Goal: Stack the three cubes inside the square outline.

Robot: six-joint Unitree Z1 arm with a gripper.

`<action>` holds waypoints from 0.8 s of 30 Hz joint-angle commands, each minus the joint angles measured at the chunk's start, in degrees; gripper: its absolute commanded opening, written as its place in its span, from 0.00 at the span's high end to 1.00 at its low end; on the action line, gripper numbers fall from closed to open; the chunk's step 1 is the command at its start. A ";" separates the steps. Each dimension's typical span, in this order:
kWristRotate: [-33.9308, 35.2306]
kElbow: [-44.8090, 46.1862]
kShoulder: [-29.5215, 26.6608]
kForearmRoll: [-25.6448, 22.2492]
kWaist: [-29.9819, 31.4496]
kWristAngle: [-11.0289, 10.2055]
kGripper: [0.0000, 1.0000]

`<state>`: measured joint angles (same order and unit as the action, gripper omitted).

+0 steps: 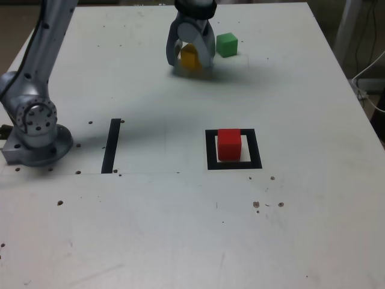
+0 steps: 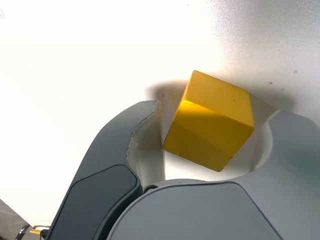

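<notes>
My gripper (image 1: pixel 190 60) is down at the table's far side, its two grey jaws standing either side of the yellow cube (image 1: pixel 189 57). In the wrist view the yellow cube (image 2: pixel 210 125) sits between the jaws, tight against one, with a thin gap to the other, so the gripper (image 2: pixel 212 122) is open around it. The green cube (image 1: pixel 227 44) rests on the table just to the exterior view's right of the gripper. The red cube (image 1: pixel 229 144) stands inside the square outline (image 1: pixel 210 150), nearer the front.
The arm's base (image 1: pixel 35 129) sits at the exterior view's left edge. A straight black strip (image 1: pixel 111 146) lies between the base and the outline. Small screw holes dot the white tabletop (image 1: pixel 180 229).
</notes>
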<state>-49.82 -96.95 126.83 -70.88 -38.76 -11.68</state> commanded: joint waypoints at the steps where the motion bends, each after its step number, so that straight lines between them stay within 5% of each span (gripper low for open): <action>1: 0.17 0.15 0.17 0.05 0.20 0.41 0.63; 5: 0.15 0.32 0.06 0.37 0.42 0.92 0.73; 24: 3.63 1.17 -1.62 -0.30 2.40 3.64 0.75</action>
<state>-46.64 -95.96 126.07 -71.06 -36.67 -8.06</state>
